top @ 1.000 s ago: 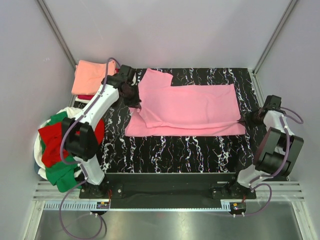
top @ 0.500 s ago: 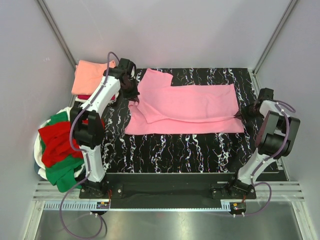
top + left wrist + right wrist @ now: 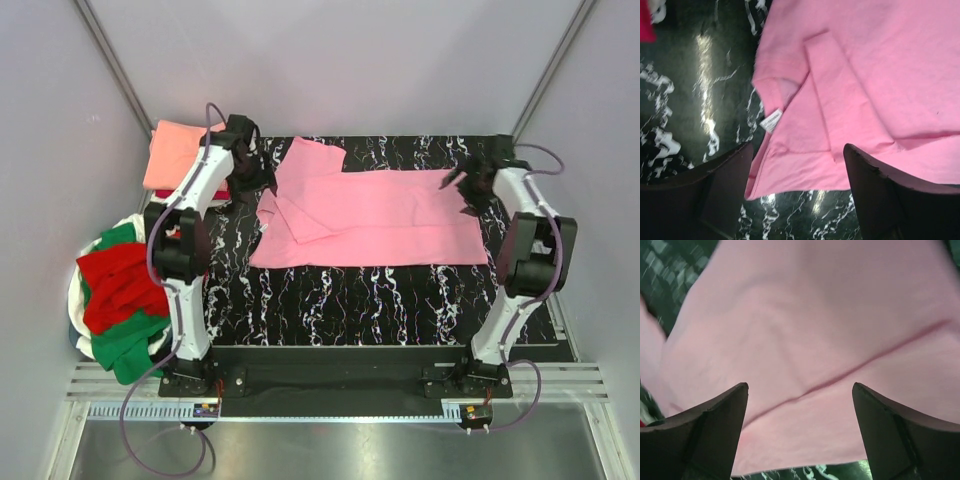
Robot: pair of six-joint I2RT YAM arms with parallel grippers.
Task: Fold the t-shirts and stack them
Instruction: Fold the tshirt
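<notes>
— Where do we find the pink t-shirt (image 3: 390, 215)?

— We see it spread flat across the middle of the black marbled table (image 3: 350, 300), as a long band running left to right. Its left end is folded over on itself, with 1 flap reaching toward the far edge.

— And the left gripper (image 3: 797, 150)?

— It hangs over that folded left end, its 2 fingers spread wide with nothing between them. Under it, in the wrist view, we make out the small white neck label (image 3: 771, 120) at the shirt's edge, right beside bare table.

— The right gripper (image 3: 799, 387)?

— Released as well. We see its 2 fingers far apart and empty, above the shirt's right end near the far corner. Its wrist view is blurred, so we make out little beyond pink cloth and 1 long crease running across it. Neither gripper touches the cloth.

— What about the other shirts?

— We count 1 salmon-orange tee (image 3: 178, 150) folded at the far left corner, just left of the left gripper. Nearer to us, on the table's left side, a loose heap holds a red tee (image 3: 115, 285), a green tee (image 3: 130, 345) and a white tee (image 3: 76, 305) tangled together, well apart from the pink one.
</notes>
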